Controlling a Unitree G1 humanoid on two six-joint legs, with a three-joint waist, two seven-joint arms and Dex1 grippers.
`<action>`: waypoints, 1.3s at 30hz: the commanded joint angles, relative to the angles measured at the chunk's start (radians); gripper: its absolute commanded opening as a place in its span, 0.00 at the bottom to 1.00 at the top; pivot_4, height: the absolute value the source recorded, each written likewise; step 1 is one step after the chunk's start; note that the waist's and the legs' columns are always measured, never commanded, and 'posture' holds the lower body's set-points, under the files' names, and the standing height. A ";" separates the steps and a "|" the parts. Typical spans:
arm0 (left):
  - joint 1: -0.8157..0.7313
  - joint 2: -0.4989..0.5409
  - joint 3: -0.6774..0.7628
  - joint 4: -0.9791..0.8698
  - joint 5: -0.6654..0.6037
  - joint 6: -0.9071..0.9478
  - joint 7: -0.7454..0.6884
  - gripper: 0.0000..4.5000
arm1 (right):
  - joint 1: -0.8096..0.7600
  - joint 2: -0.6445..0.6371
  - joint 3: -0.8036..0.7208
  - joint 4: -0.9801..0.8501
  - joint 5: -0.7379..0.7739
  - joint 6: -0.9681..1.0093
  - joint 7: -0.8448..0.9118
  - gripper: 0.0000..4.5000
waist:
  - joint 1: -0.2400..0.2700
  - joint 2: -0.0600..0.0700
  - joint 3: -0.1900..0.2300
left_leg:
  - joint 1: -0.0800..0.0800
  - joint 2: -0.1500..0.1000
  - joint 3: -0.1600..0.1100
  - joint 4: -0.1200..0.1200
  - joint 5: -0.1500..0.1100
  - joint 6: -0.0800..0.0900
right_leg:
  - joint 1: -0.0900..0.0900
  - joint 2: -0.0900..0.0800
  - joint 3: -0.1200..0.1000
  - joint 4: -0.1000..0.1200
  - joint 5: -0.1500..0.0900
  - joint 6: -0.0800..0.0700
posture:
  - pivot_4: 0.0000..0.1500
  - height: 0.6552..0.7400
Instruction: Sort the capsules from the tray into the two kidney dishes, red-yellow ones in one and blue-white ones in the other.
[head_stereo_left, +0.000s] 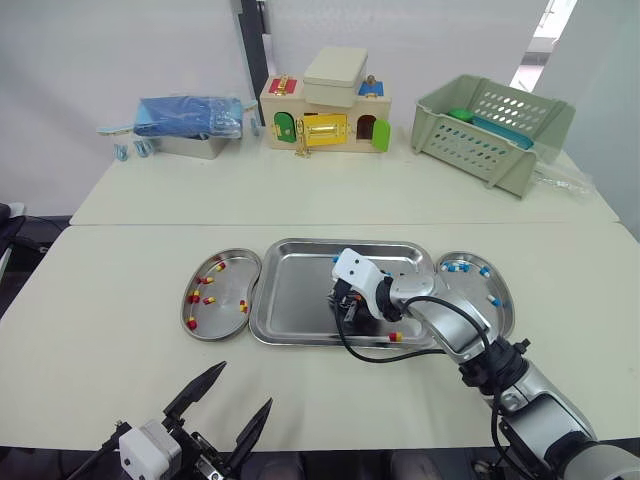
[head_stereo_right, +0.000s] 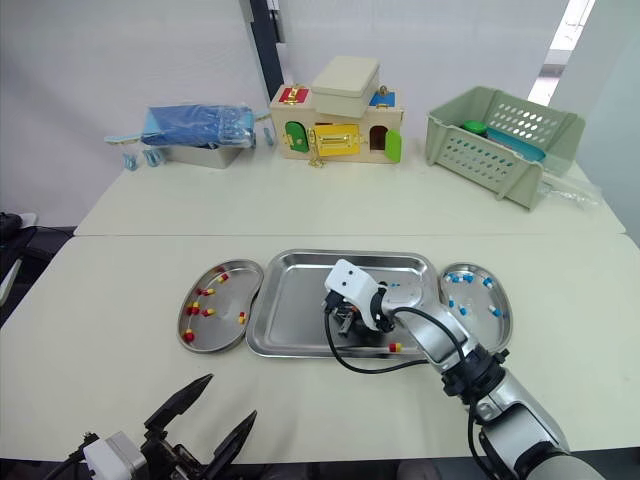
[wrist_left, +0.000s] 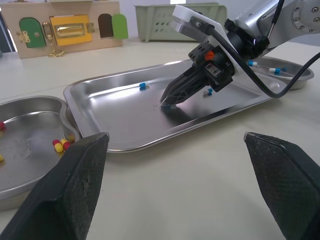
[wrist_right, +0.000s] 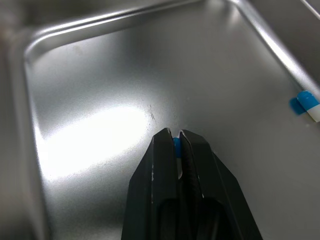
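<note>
1. The right fingers (wrist_right: 162, 155) are clamped on a blue-white capsule (wrist_right: 176, 146), tips down on the floor of the tray (head_stereo_left: 295, 295), near its middle.
2. Its likely destination, the right kidney dish (head_stereo_left: 503, 300), sits just beside the tray; the raised rim between them needs clearing.
3. The left fingers (wrist_left: 75, 190) hang spread over bare desk (head_stereo_left: 120, 300), well apart from the tray.

One tray (head_stereo_left: 295, 300), two dishes (head_stereo_left: 225, 320) (head_stereo_left: 470, 287). Tray holds one red-yellow capsule (head_stereo_left: 395, 337) and three blue-white capsules (wrist_left: 142, 86), one pinched by the right gripper (wrist_right: 176, 135).
</note>
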 joint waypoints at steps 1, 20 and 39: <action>0.020 0.041 0.025 -0.013 -0.033 -0.017 -0.043 1.00 | 0.002 -0.005 -0.106 -0.094 0.086 0.046 0.047 0.01 | 0.002 0.000 0.000 | 0.000 0.000 0.000 0.000 0.000 0.000 | 0.000 0.000 0.000 0.000 0.000 0.000 | 1.00 1.00; -0.146 0.206 -0.060 -0.032 -0.090 0.055 -0.221 1.00 | 0.269 -0.465 -0.611 -0.373 0.308 0.217 0.134 0.01 | 0.025 0.001 0.000 | -0.002 0.000 0.000 0.000 0.000 0.000 | 0.000 0.000 -0.001 -0.001 0.000 0.000 | 1.00 1.00; -0.252 0.242 -0.054 -0.064 -0.129 0.170 -0.249 1.00 | 0.481 -0.599 -0.707 -0.352 0.300 0.142 0.108 0.53 | 0.023 0.002 -0.001 | 0.000 0.000 0.001 0.000 0.000 0.000 | 0.003 0.000 -0.001 -0.001 0.000 0.000 | 1.00 1.00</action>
